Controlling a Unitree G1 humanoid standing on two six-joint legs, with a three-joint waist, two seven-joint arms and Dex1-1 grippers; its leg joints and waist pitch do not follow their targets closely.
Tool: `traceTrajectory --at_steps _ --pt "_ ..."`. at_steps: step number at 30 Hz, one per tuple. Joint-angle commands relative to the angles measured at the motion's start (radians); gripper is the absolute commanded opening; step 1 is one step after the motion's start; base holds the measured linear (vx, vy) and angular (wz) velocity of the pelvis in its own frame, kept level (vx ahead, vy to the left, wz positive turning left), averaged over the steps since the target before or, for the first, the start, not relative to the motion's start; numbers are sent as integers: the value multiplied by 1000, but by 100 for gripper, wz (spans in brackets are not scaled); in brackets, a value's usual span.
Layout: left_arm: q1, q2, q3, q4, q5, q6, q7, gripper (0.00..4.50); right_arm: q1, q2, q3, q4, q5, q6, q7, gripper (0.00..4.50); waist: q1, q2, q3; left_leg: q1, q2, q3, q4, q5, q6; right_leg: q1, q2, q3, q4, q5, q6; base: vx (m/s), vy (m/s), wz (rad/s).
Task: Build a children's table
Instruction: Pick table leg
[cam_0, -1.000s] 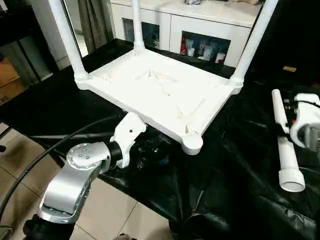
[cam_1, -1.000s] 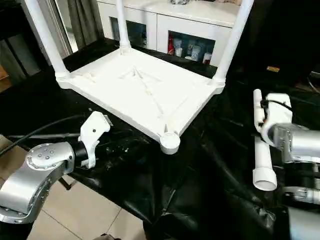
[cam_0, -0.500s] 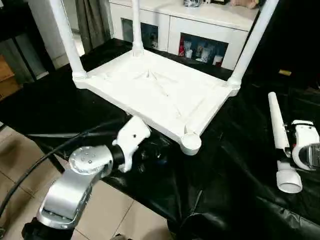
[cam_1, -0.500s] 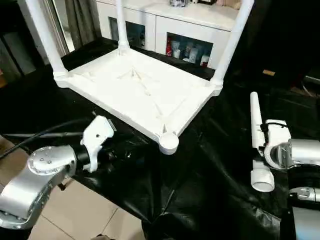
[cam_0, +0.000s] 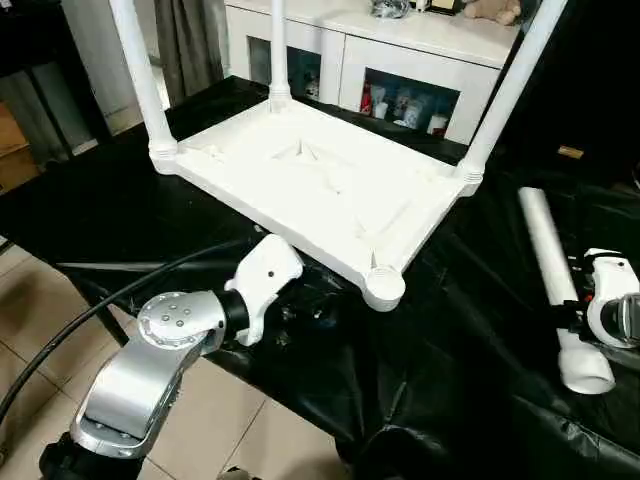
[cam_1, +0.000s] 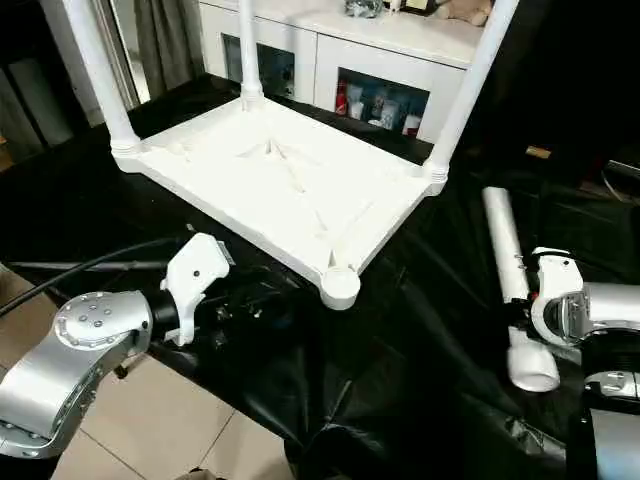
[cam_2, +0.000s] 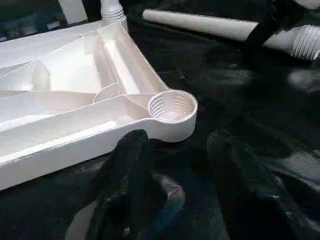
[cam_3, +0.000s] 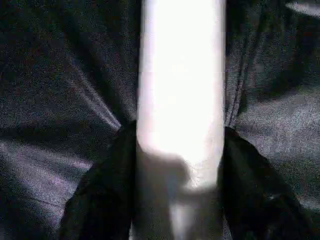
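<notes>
Right gripper has its black fingers clenched either side of the loose leg lying on the black sheet, beside the upturned tabletop. Left gripper hovers apart near the empty corner socket. Best grip squarely before lifting. No writing legible.

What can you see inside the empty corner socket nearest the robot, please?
Inside the corner socket are screw threads around its wall and a plain white floor; nothing is fitted. Its near inner wall is hidden by the rim.
</notes>
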Motion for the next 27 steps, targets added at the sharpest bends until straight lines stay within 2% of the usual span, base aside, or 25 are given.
traceTrajectory --at_steps 1,2,3,7,8,9,10,11,12,13,14,15,16,17,18,19,20,21,22,23,24,26,27 --pt "-16 -7 1 -8 -17 17 9 246 28 -5 -21 47 8 8 -11 192 0 -9 -65 21 32 -4 -61 -166 -2 40 -61 33 -74 -202 -221 0 0 0" --pt "-20 -9 4 -3 -15 15 14 276 29 -5 -29 48 14 10 -11 186 0 -11 -65 22 32 -4 -61 -175 -3 40 -61 33 -76 -210 -218 0 0 0" --pt "-23 -14 7 4 -13 11 21 285 31 -5 -35 47 17 10 -16 185 0 -10 -65 22 32 -4 -61 -177 -4 40 -62 33 -76 -213 -217 0 0 0" --pt "-37 -47 28 30 -20 -14 57 289 43 -12 -79 31 39 -8 -32 184 3 -11 -65 24 31 -3 -60 -187 -6 39 -61 34 -80 -226 -209 0 0 0" --pt "-38 -54 33 33 -23 -18 63 319 45 -12 -89 23 44 -12 -35 184 5 -12 -66 22 32 -5 -61 -183 -6 42 -61 32 -78 -225 -205 0 0 0" --pt "-52 -84 54 45 -41 -22 83 325 55 -3 -169 -34 107 -71 -17 184 8 -2 -66 23 32 -6 -62 -188 -9 42 -62 32 -77 -224 -202 0 0 0" --pt "-54 -88 60 46 -46 -22 86 325 59 0 -187 -51 122 -85 -12 184 9 -4 -68 24 32 -5 -60 -189 -8 42 -61 33 -78 -210 -200 0 0 0" --pt "-59 -99 71 51 -57 -25 94 328 71 14 -232 -100 163 -109 10 184 9 -6 -68 22 32 -6 -62 -186 -5 44 -61 32 -78 -204 -199 0 0 0" --pt "-59 -99 71 51 -57 -25 94 342 71 14 -232 -100 163 -109 10 184 11 0 -68 21 31 -6 -62 -188 0 44 -62 32 -80 -197 -197 0 0 0" --pt "-67 -112 79 57 -74 -29 98 342 88 36 -280 -167 218 -120 51 184 14 22 -69 22 30 -11 -62 -192 1 44 -61 30 -74 -194 -202 0 0 0" --pt "-86 -143 97 69 -108 -28 103 367 132 83 -342 -304 320 -151 149 184 10 13 -67 15 28 -8 -63 -196 18 51 -61 32 -78 -183 -193 0 0 0" --pt "-100 -165 110 78 -131 -21 104 368 162 111 -368 -385 385 -163 218 184 13 13 -68 18 31 -9 -64 -198 24 49 -63 31 -80 -186 -191 0 0 0" --pt "-123 -190 122 90 -159 -9 102 368 194 145 -396 -476 464 -162 291 184 15 22 -72 17 31 -13 -64 -188 39 50 -65 29 -76 -186 -192 0 0 0" --pt "-137 -204 131 99 -176 -2 101 374 214 166 -411 -531 515 -157 331 184 15 25 -70 16 29 -8 -63 -187 51 48 -61 31 -84 -185 -188 0 0 0" --pt "-148 -212 139 105 -192 5 98 388 229 181 -416 -571 546 -153 350 184 19 28 -74 16 33 -12 -62 -164 65 51 -65 30 -76 -163 -203 0 0 0" --pt "-156 -222 145 110 -204 14 97 411 236 190 -420 -588 563 -153 361 184 23 30 -75 14 32 -11 -59 -138 71 49 -64 29 -75 -154 -214 0 0 0" --pt "-185 -254 165 127 -249 40 96 411 259 218 -423 -641 613 -147 385 184 28 39 -73 15 30 -9 -58 -129 70 44 -63 29 -77 -167 -222 0 0 0" --pt "-185 -254 165 127 -249 40 96 413 259 218 -423 -641 613 -147 385 184 27 36 -71 15 29 -6 -58 -138 72 43 -61 29 -83 -187 -218 0 0 0" --pt "-230 -303 196 154 -317 80 100 433 285 257 -420 -705 674 -139 417 184 28 36 -73 15 28 -7 -59 -147 68 44 -63 27 -84 -227 -213 0 0 0" --pt "-263 -327 212 178 -340 90 109 444 294 275 -410 -731 700 -127 431 184 33 40 -72 18 25 -3 -56 -153 65 39 -63 29 -89 -252 -204 0 0 0" --pt "-285 -341 222 195 -355 95 116 449 304 290 -407 -756 718 -118 436 184 35 33 -73 18 27 -6 -59 -161 62 40 -64 26 -92 -292 -193 0 0 0" --pt "-319 -364 242 225 -378 104 129 450 312 305 -393 -782 736 -107 446 184 40 37 -74 18 30 -14 -63 -160 48 39 -66 22 -93 -326 -170 0 0 0" --pt "-341 -379 256 246 -394 111 138 450 317 316 -383 -800 748 -99 453 184 37 33 -73 16 29 -12 -64 -162 45 39 -65 23 -94 -328 -168 0 0 0"
